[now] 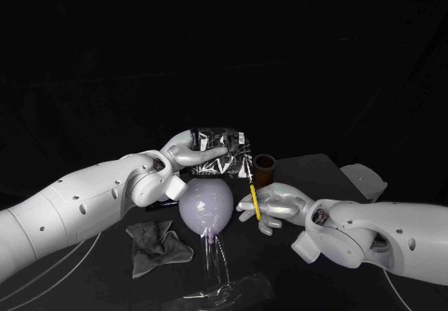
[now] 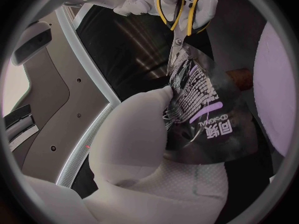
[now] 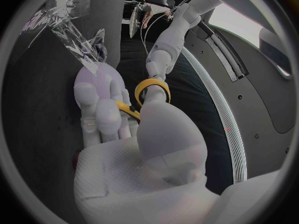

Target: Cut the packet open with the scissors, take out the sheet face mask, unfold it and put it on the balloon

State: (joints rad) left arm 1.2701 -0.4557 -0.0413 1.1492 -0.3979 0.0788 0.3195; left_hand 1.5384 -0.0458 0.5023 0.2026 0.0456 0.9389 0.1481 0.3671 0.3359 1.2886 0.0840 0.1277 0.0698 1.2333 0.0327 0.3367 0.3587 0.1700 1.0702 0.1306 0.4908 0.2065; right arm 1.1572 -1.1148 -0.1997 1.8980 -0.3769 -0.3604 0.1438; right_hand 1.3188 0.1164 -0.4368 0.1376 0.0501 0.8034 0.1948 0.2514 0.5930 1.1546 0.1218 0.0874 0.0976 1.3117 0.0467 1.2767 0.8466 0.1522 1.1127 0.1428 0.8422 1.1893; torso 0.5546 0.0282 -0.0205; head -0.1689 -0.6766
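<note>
Holding the packet [image 1: 219,152] up in the left hand [image 1: 185,150], fingers clamped on its edge, just above the pale balloon [image 1: 207,206]. Gripping the yellow-handled scissors [image 1: 254,194] in the right hand [image 1: 277,206], blades pointing up, tips at the packet's side. Lying below, clear film trailing from it, with a grey cloth [image 1: 156,245] beside it on the black table [image 1: 308,172].

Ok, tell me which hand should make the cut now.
The right hand: it holds the scissors, their blades up by the edge of the packet, which the left hand grips.
</note>
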